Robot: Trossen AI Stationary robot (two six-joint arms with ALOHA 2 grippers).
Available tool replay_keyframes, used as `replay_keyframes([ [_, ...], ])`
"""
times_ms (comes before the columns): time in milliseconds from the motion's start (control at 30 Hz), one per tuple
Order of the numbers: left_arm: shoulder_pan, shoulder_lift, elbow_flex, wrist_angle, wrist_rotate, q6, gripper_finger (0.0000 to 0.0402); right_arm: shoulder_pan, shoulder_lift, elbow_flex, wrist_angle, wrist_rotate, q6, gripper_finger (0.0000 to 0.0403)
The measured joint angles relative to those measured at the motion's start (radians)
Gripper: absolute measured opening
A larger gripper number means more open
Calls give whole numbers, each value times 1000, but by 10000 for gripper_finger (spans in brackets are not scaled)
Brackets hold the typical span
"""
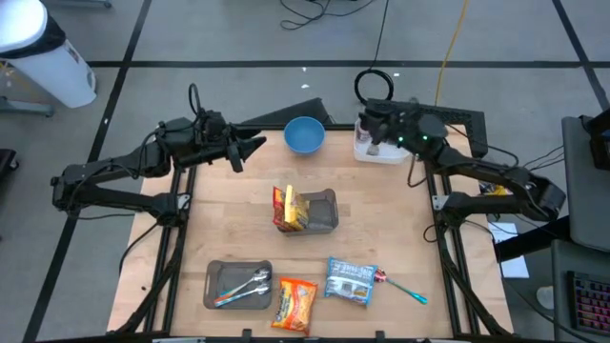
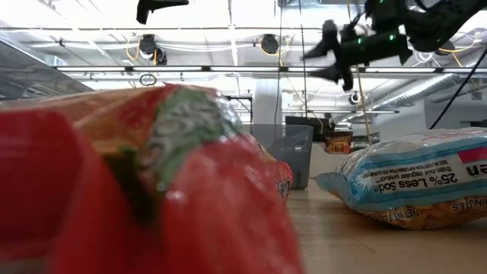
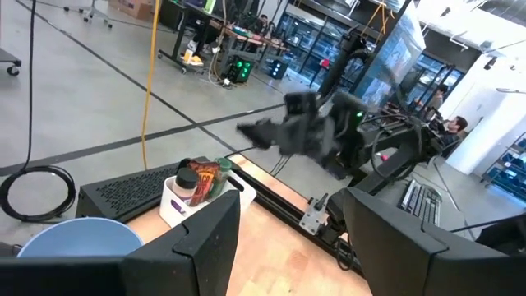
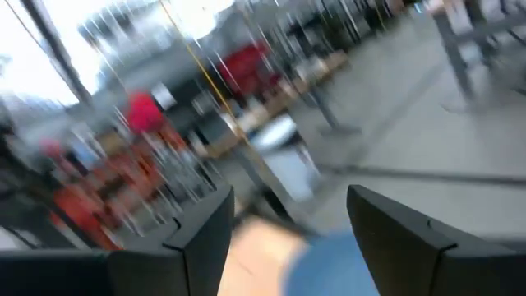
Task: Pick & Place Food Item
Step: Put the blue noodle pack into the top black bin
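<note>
The left gripper (image 1: 255,147) hangs with its fingers spread and nothing between them, raised above the table's (image 1: 381,229) far left edge and aimed toward the blue bowl (image 1: 304,134). Its arm reaches in from the left side, folded at the elbow and raised over the table's far left corner. The right gripper (image 1: 368,133) is also parted and empty, held over the white container (image 1: 379,151) at the far right corner; its arm bends back from the right side, wrist turned toward the bowl.

At the table's middle a grey bin (image 1: 321,211) holds a yellow-and-red snack packet (image 1: 287,209). Along the near edge lie a grey tray (image 1: 238,285) with cutlery, just beside it an orange snack bag (image 1: 294,304), then a blue-and-white chip bag (image 1: 349,281), and a spoon (image 1: 402,286) near that.
</note>
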Motion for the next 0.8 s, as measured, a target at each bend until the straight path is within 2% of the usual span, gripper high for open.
replay_keyframes([
  [167,0,6,0,2,0,3,223,21,-12,0,161,3,120,227],
  [300,0,22,1,2,-1,22,223,59,-7,0,185,3,256,230],
  [433,0,51,1,1,28,-72,223,128,8,0,186,3,348,229],
  [633,-37,104,1,61,180,-45,223,291,45,0,272,1,306,224],
  [800,-141,119,1,73,144,-20,223,467,48,0,315,1,202,223],
])
